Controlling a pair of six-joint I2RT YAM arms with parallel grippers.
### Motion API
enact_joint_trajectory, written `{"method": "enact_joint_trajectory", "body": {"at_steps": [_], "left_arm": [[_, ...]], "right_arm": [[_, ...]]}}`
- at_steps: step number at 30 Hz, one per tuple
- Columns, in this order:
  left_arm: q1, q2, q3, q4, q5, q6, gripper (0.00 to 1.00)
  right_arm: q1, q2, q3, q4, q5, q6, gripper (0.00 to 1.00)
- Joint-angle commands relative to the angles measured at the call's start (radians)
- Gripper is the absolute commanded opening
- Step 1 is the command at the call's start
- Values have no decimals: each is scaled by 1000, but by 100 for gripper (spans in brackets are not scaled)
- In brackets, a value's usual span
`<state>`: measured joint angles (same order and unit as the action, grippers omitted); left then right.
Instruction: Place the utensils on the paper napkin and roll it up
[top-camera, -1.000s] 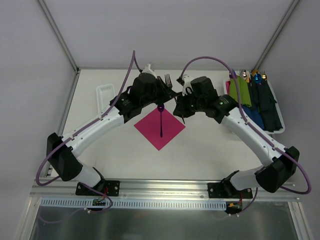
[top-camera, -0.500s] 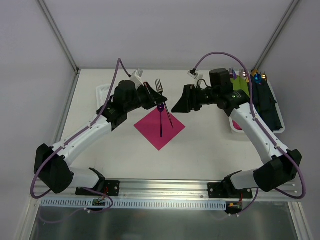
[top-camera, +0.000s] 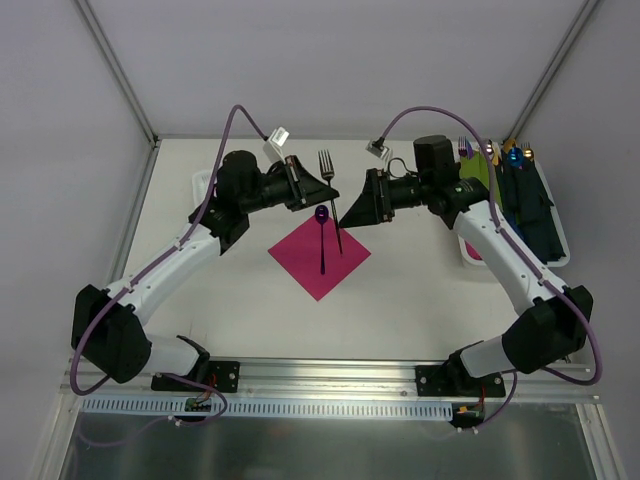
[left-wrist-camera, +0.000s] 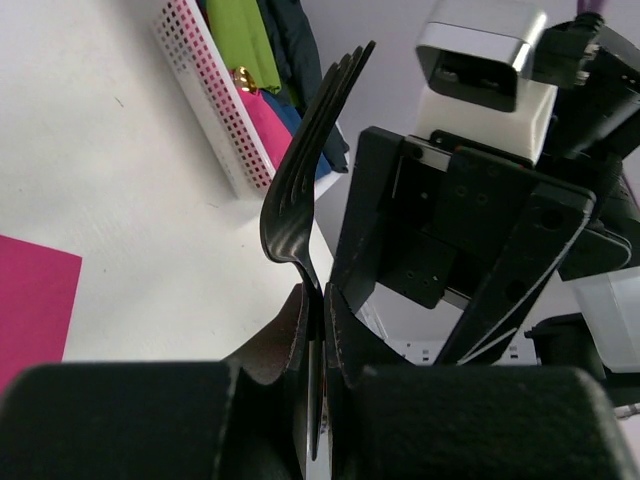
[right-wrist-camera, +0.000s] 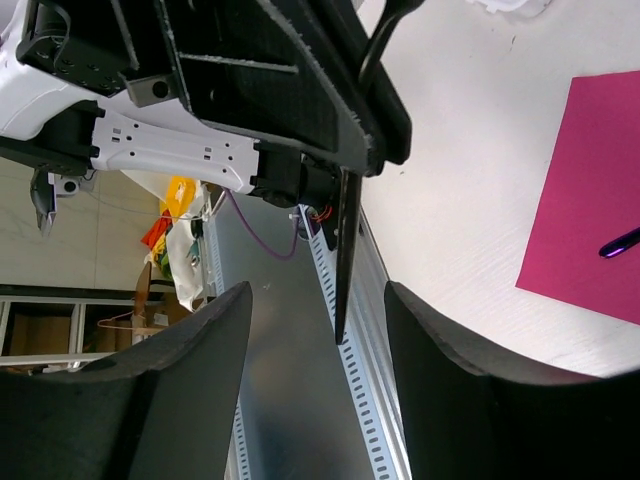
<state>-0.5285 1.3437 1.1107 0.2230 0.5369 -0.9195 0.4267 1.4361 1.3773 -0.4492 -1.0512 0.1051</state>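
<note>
Handing over looks finished, then? A second ago both arms were bunched together above the paper napkin (top-camera: 300, 255). (A)

Not yet. The right end effector (top-camera: 358, 208) was shut back then. Now its fingers (right-wrist-camera: 190, 390) stand apart and it has risen a little. The left end effector (top-camera: 318, 190) is clamped on the fork (top-camera: 327, 168) and carries it alone. (B)

So what does that buy us? (A)

The spoon (top-camera: 322, 235) already lies on the napkin, bowl toward the far side, and has not shifted. The fork is the only utensil not yet down, and I judge the left arm is now placed to pass it to the right one. Rolling comes after that. (B)

Where does the fork sit against the grip? (A)

It is pinched just below the tines in the left wrist view, with the tines rising clear of the fingers. From above, its handle runs past the grip and ends over the napkin's far right edge, just right of the spoon. In the right wrist view that handle hangs between the open fingers, touching neither. (B)
</note>
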Motion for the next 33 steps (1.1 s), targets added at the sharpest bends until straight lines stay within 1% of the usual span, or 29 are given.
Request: {"method": "enact_joint_trajectory", "body": {"at_steps": [1, 4, 8, 11, 12, 14, 15, 17, 18, 19, 20, 21, 22, 23, 26, 30, 33], "left_arm": [[1, 5, 44, 84, 69, 4, 0], [1, 8, 37, 123, 72, -16, 0], [2, 6, 17, 179, 66, -51, 0], [1, 8, 5, 208, 61, -70, 0], [2, 9, 3, 214, 58, -73, 0], [2, 9, 0, 220, 55, -74, 0], [1, 11, 1, 219, 51, -78, 0], [1, 14, 1, 217, 51, -76, 0], [2, 15, 9, 202, 49, -76, 0], [2, 17, 14, 181, 40, -73, 1], [1, 17, 23, 155, 29, -61, 5], [2, 11, 35, 127, 11, -53, 12], [1, 3, 41, 61, -33, -42, 19], [1, -5, 49, 24, -55, -18, 30], [1, -32, 81, -77, -101, 24, 43], [-11, -35, 153, -217, -159, 80, 44], [-40, -15, 199, -313, -207, 116, 42]], "right_arm": [[12, 3, -12, 32, -27, 16, 59], [29, 4, -21, 32, -15, 10, 55], [50, 6, -40, 38, -4, 7, 54], [52, 1, -58, 55, 3, 11, 47], [53, 1, -60, 58, 5, 13, 40], [53, 1, -64, 61, 10, 15, 30], [52, 0, -66, 64, 13, 16, 19], [53, -5, -67, 70, 25, 21, 8], [52, -3, -69, 73, 28, 27, 0], [52, -6, -70, 75, 37, 31, 0], [52, -8, -73, 84, 42, 36, 0], [52, -11, -75, 89, 48, 41, 0], [52, -13, -76, 95, 63, 50, 0], [52, -14, -78, 98, 77, 53, 0], [52, -14, -80, 96, 140, 74, 0], [52, -11, -81, 98, 224, 99, 0], [55, -6, -69, 92, 253, 105, 0]]}}
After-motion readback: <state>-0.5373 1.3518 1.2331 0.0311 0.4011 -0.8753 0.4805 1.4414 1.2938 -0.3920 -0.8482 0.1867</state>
